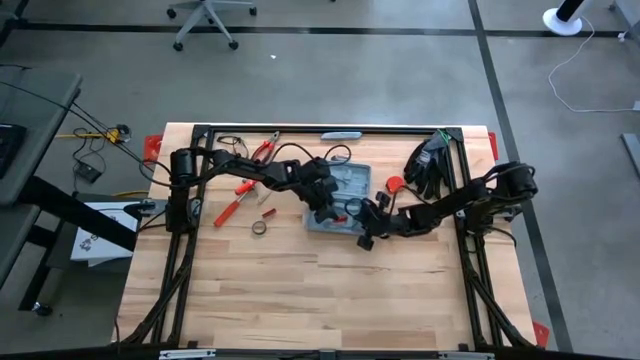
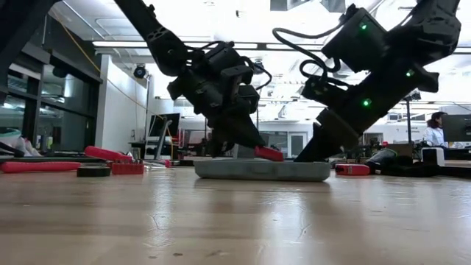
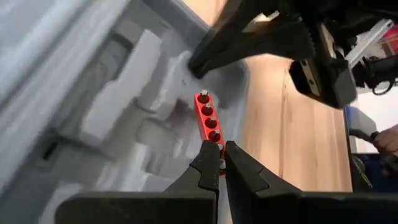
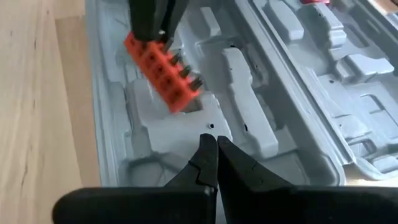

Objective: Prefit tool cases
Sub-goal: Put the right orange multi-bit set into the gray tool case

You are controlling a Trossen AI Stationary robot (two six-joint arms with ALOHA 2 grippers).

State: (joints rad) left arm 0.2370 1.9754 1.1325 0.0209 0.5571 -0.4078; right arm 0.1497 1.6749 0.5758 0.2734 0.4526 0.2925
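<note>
— Lying open on the wooden counter (image 1: 300,290), toward its far middle, the grey-blue tool case (image 1: 340,198) is seen, its moulded grey slots facing up. Is any writing to be read on it?

— None can be made out; no brand or label is legible on the case or on the tools.

— How is the left claw (image 3: 221,163) placed?

— It is lowered over the case's near half, and its fingers are pinched on the end of a red bit holder (image 3: 208,127), which is held tilted over a slot in the moulding. A row of small bits is seen standing in the holder.

— And the right claw (image 4: 216,146)?

— It is pressed together with nothing between its fingers, its tips held just above the grey moulding beside the same holder.

— What else is found on the counter?

— Red-handled tools (image 1: 232,208) are laid left of the case, a roll of tape (image 1: 259,228) near them, a round red piece (image 1: 394,184) just right of the case, and black gloves (image 1: 428,165) at the far right.
</note>
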